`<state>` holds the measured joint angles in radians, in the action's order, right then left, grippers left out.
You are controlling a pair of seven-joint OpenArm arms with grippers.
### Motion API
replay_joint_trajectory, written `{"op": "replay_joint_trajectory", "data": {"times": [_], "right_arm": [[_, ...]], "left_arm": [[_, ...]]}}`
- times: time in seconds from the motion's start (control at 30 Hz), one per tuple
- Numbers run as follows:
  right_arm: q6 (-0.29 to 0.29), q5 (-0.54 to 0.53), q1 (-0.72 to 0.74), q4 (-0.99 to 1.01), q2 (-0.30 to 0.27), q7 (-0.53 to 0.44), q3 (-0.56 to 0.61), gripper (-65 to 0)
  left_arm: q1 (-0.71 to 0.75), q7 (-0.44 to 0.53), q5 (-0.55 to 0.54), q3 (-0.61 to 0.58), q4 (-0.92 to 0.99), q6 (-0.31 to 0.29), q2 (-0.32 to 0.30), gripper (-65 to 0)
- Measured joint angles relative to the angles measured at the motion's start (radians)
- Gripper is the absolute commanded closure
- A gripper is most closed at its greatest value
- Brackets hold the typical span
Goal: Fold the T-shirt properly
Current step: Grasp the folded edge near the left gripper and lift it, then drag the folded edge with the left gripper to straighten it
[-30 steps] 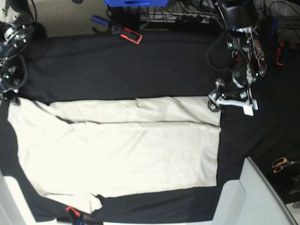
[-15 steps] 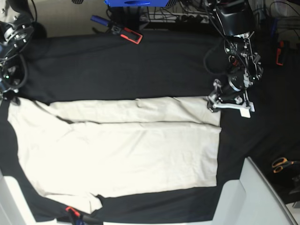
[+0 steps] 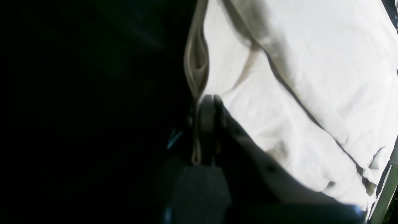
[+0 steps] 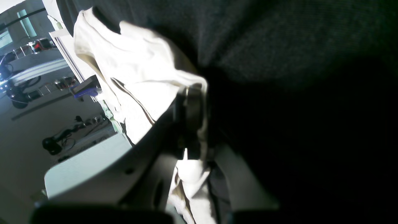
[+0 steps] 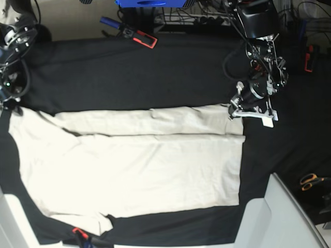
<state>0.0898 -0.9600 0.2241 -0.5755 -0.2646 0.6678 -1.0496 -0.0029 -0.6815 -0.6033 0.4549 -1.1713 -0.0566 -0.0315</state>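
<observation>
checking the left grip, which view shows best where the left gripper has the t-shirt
The left wrist view: the left gripper is shut on the T-shirt at its hem edge. The base view shows it small at a far corner. The right wrist view shows only the right gripper.

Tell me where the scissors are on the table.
In the base view, the scissors lie at the far right edge on the black cloth, right of the T-shirt.

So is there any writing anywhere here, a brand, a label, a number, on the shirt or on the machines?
None can be read.
T-shirt: plain cream cloth, no print or label showing.
Red-and-blue tool at the table's far edge: no legible marking.
Blue box behind the table: too cropped to read.
Left gripper and the arm above it: no readable lettering.
</observation>
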Motion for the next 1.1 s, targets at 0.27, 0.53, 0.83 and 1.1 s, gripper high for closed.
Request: {"op": "replay_joint_trajectory", "data": {"times": [0.27,0.53,0.83,1.1], "right_arm": [[-0.030,0.032,-0.070,-0.229,0.032,0.110,0.000,-0.2],[-0.029,0.034,-0.094,-0.284,0.031,0.176,0.000,-0.2],[-0.030,0.032,-0.190,-0.393,0.036,0.221,-0.002,-0.2],[-0.029,0.025,-0.250,-0.396,0.037,0.227,-0.002,-0.2]], "left_arm": [[0.063,-0.052,0.000,-0.010,-0.084,0.003,-0.033,0.0],[0.082,-0.206,0.018,-0.005,-0.212,0.006,-0.046,0.0],[0.158,-0.273,0.011,-0.005,-0.331,0.004,-0.077,0.0],[0.225,-0.273,0.003,-0.006,-0.346,0.003,-0.108,0.0]]}}
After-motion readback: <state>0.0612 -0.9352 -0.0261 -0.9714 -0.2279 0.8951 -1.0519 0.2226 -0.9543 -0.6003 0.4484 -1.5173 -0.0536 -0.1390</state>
